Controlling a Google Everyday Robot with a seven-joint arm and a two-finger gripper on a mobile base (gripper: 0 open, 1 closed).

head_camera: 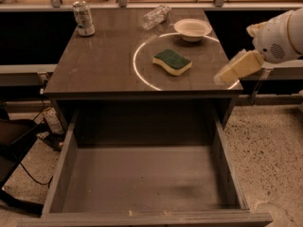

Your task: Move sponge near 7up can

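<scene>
The sponge (172, 62), dark green on top with pale yellow foam below, lies on the grey table top (99, 65), right of centre. The 7up can (84, 18) stands upright at the table's back left corner, far from the sponge. My gripper (226, 74) comes in from the right on a white arm and hovers over the table's front right corner, to the right of the sponge and apart from it. It holds nothing that I can see.
A round white bowl (192, 29) sits at the back right, just behind the sponge. A clear plastic bottle (154, 16) lies on its side at the back centre. A deep open drawer (142, 178) juts out below the table's front edge. Cables lie on the floor at left.
</scene>
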